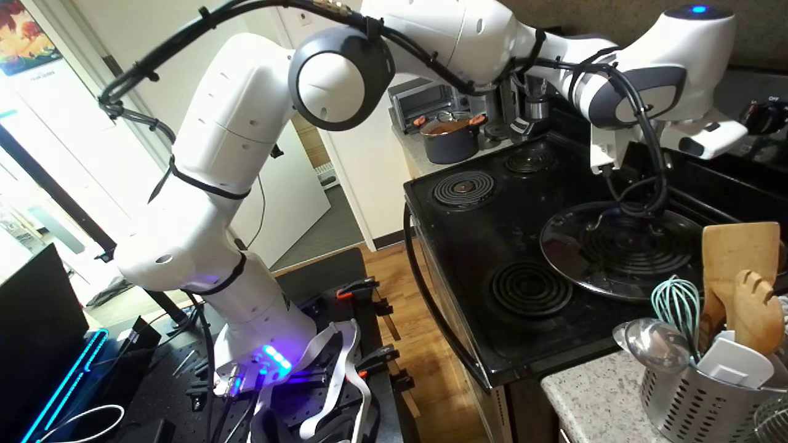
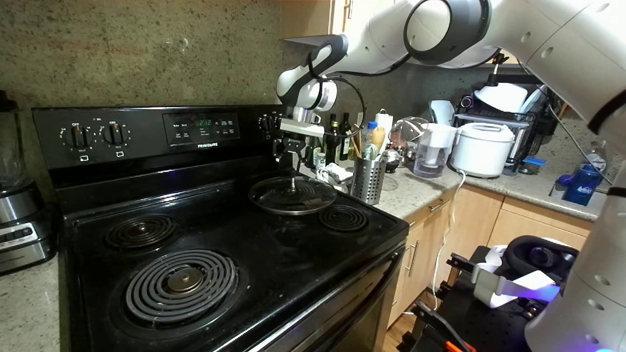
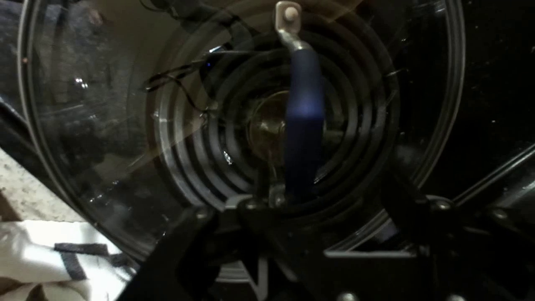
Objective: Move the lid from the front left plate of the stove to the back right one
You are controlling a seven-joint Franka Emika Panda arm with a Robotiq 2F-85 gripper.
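A round glass lid with a metal rim lies over the back right burner in both exterior views (image 1: 569,267) (image 2: 274,201). It fills much of the wrist view (image 3: 104,146), with burner coils showing through the glass. Its arched handle (image 3: 307,113) has metal ends and looks dark blue. My gripper (image 2: 289,160) is low above the lid, fingers down. In the wrist view the fingers (image 3: 330,196) are spread apart, with the handle's near end close to the left finger. Whether they touch is too dark to tell. The front left burner (image 2: 183,281) is bare.
The stove's control panel (image 2: 205,129) rises right behind the gripper. A metal utensil holder (image 1: 708,400) with whisk and spatulas stands on the counter beside the lid. A pot (image 1: 452,144) and a blender (image 2: 22,234) stand on the opposite side. The front right burner (image 2: 344,217) is beside the lid.
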